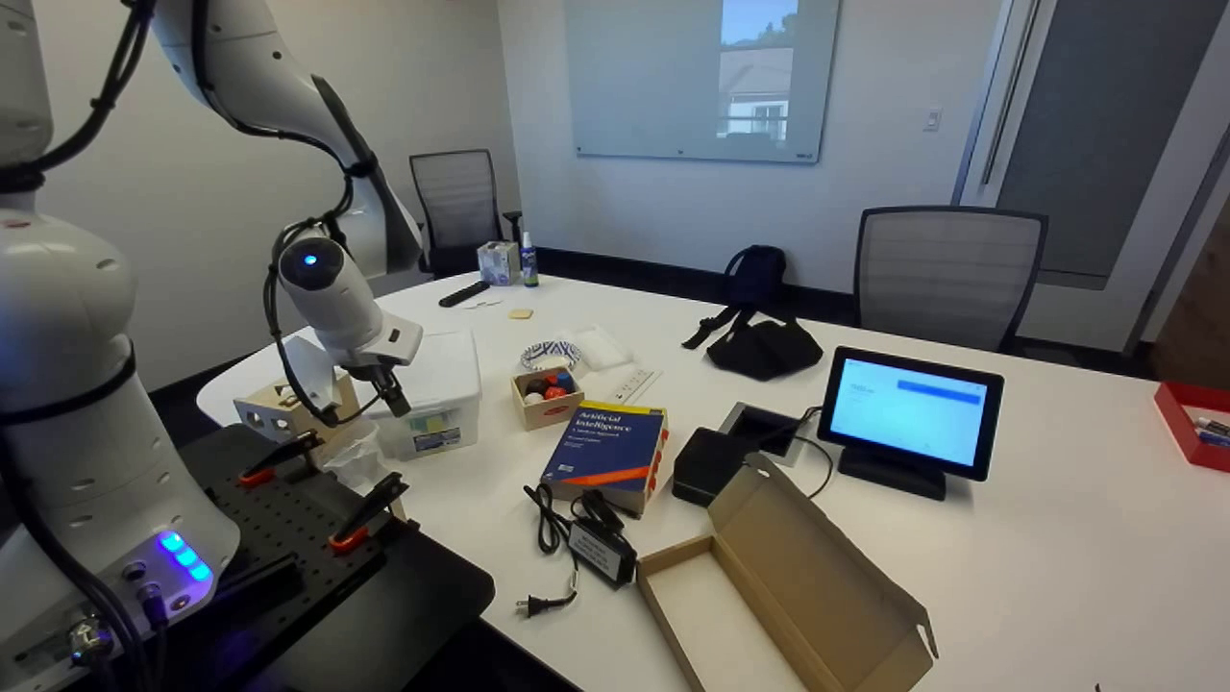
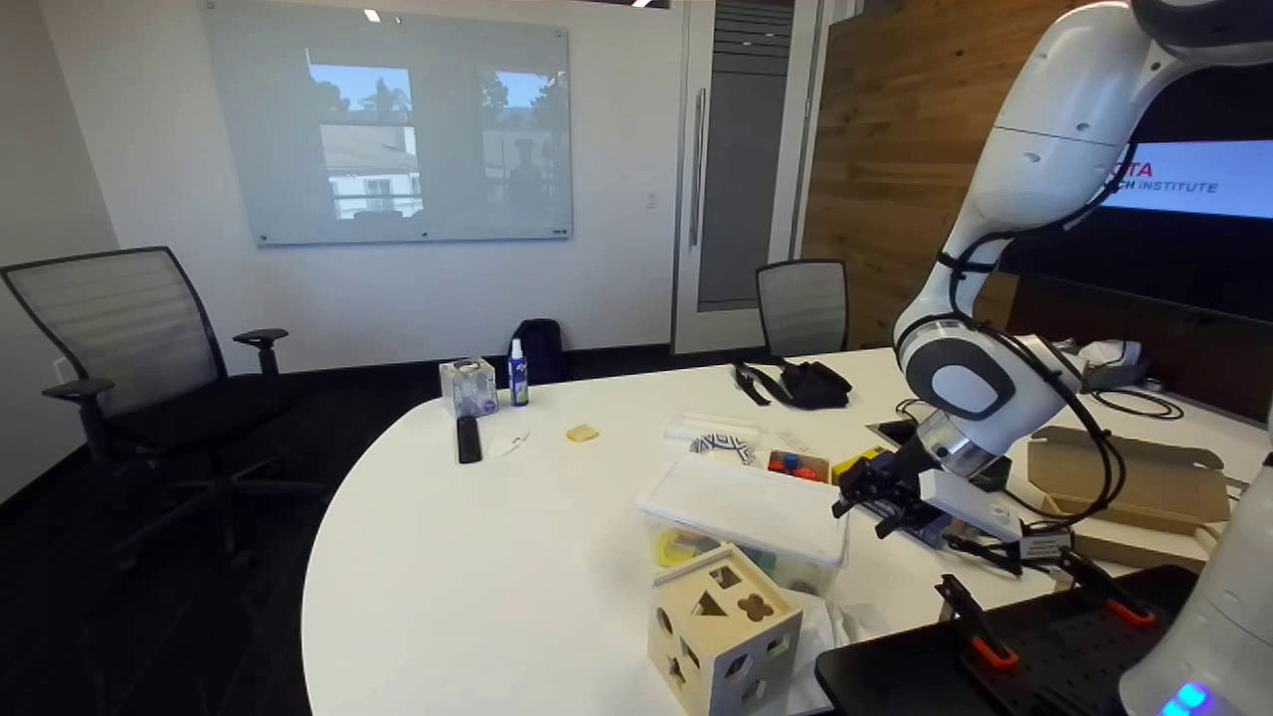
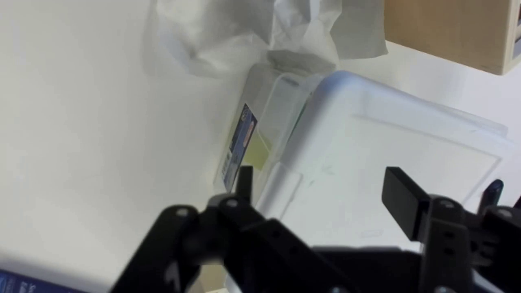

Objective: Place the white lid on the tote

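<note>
The tote [image 1: 444, 431] is a clear plastic bin with a label and coloured things inside; it stands on the white table in both exterior views. A white rectangular lid [image 2: 756, 502] lies on its top. In the wrist view the lid [image 3: 350, 158] has a rounded corner and a latch flap; clear rim shows beyond its edges, and I cannot tell whether it is fully seated. My gripper [image 3: 322, 191] is open, its fingers apart over the lid's near edge with nothing between them. In an exterior view the gripper [image 2: 863, 519] hangs beside the tote, above table height.
A wooden shape box [image 2: 721, 636] and a crumpled bag [image 3: 244, 36] crowd the tote. A flat whitish semi-clear piece [image 1: 605, 346] lies by a patterned bowl [image 1: 551, 356]. A small box of balls [image 1: 546, 396] and a thick book [image 1: 605, 452] stand nearby.
</note>
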Controlling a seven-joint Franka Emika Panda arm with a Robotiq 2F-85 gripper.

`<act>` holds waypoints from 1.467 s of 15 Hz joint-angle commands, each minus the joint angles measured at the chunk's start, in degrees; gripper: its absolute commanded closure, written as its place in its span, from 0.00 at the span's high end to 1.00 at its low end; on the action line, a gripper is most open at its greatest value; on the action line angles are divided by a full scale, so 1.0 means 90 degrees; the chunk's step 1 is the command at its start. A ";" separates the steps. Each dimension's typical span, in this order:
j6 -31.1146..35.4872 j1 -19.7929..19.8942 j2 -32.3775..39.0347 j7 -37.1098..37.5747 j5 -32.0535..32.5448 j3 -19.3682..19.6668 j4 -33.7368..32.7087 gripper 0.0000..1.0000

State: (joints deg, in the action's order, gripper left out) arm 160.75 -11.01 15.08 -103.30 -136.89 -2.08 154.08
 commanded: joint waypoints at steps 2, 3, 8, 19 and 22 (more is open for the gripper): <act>0.0452 -0.0020 0.0093 0.0217 0.0143 -0.0057 -0.0228 1.00; 0.0478 -0.0005 0.0109 0.0249 0.0193 -0.0060 -0.0272 1.00; 0.0438 0.0016 0.0336 0.1154 0.1800 -0.0433 -0.0581 1.00; 0.0922 -0.0112 0.1039 0.1597 0.3503 -0.0586 -0.1338 1.00; 0.1075 -0.0095 0.1263 0.1846 0.3936 -0.0597 -0.1361 1.00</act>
State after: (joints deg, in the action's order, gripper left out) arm 167.42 -11.24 24.42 -90.64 -105.07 -7.11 142.88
